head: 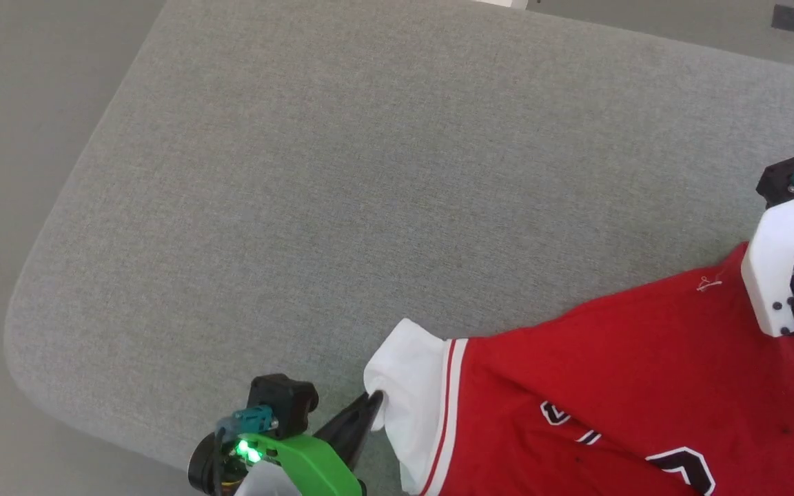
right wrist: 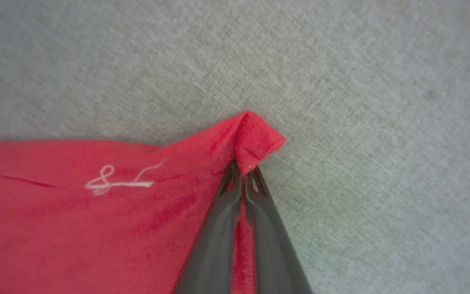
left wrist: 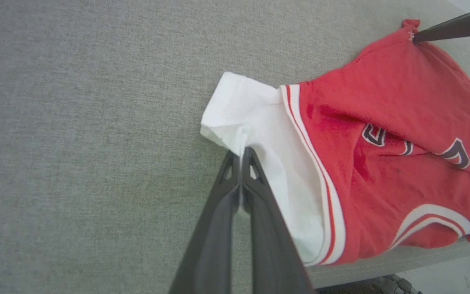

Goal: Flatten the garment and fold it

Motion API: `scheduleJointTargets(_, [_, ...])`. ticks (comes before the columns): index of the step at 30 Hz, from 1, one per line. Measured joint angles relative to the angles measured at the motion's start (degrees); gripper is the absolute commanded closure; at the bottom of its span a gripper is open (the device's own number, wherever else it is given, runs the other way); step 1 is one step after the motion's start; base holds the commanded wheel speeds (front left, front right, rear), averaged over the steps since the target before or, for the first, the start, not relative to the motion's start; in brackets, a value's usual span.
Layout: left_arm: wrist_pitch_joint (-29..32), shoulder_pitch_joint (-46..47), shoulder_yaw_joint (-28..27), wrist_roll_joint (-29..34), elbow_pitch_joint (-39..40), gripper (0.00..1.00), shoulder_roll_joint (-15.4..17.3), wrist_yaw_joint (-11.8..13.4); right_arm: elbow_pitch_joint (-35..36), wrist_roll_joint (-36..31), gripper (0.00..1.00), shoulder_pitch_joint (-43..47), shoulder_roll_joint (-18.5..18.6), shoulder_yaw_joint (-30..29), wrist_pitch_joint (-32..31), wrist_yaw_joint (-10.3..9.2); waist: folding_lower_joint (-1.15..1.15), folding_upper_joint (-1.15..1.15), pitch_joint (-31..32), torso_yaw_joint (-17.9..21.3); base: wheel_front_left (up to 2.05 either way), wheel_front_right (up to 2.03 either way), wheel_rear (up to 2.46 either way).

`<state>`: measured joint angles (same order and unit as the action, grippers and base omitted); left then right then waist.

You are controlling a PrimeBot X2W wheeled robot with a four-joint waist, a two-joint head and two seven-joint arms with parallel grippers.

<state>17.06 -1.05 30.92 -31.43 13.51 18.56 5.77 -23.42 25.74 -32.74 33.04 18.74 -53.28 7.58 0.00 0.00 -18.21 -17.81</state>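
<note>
Two grips on one garment, both closed on cloth

You have the garment (head: 617, 386) lying on the near right part of the grey padded surface (head: 369, 172). Its red cloth is creased and reaches the pad's near edge in the left wrist view. Its white panel (head: 407, 386) points left, bordered by red-white stripe trim (left wrist: 324, 192). Black-and-white lettering (left wrist: 375, 134) crosses the red body, and a small white logo (right wrist: 116, 183) sits near the far corner.

Your left gripper (left wrist: 241, 153) has its two dark fingers pressed together on a fold at the white panel's edge. Your right gripper (right wrist: 243, 169) is likewise closed, pinching a bunched red corner just beside the logo. That corner stands up in a small peak against the pad. The two grips are well apart, at opposite ends of the visible cloth. Beyond the pad's rounded corner you see plain grey floor (head: 11, 103).
</note>
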Motion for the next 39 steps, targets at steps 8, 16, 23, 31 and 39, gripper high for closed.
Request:
scheduleJointTargets(8, [-2.11, 0.40, -3.33, -0.47, 0.79, 1.00, 1.32, 0.29, -1.13, 2.26, 1.00, -0.65, -0.32, -0.26, 13.86, 0.01, 0.00, 0.00, 3.49, 2.46, 0.00, 0.00, 0.00])
scheduleJointTargets(16, [-5.61, 5.08, -9.56, 0.46, 3.81, 1.00, 3.98, 0.96, 5.30, 6.61, 1.00, -4.12, 3.41, -3.22, 23.69, 0.01, 0.00, 0.00, 8.15, 7.00, 0.00, 0.00, 0.00])
scheduleJointTargets(23, [-11.99, 9.96, -16.71, 2.21, 7.91, 1.00, 6.23, 2.66, 16.83, 8.22, 1.00, -3.91, 4.83, -6.92, 26.18, 0.01, 0.00, 0.00, 12.03, 12.34, 0.00, 0.00, 0.00])
scheduleJointTargets(31, [-16.64, 17.50, -23.92, 4.46, 15.34, 1.00, 8.40, 4.38, 30.05, 7.72, 1.00, -2.11, 2.91, -13.46, 25.41, 0.01, 0.00, 0.00, 15.40, 18.32, 0.00, 0.00, 0.00])
scheduleJointTargets(39, [-14.05, 29.87, -26.14, 5.00, 16.01, 1.00, 12.09, 3.37, 35.97, 6.33, 1.00, -2.31, 0.36, -18.57, 23.28, 0.01, 0.00, 0.00, 14.99, 21.98, 0.00, 0.00, 0.00])
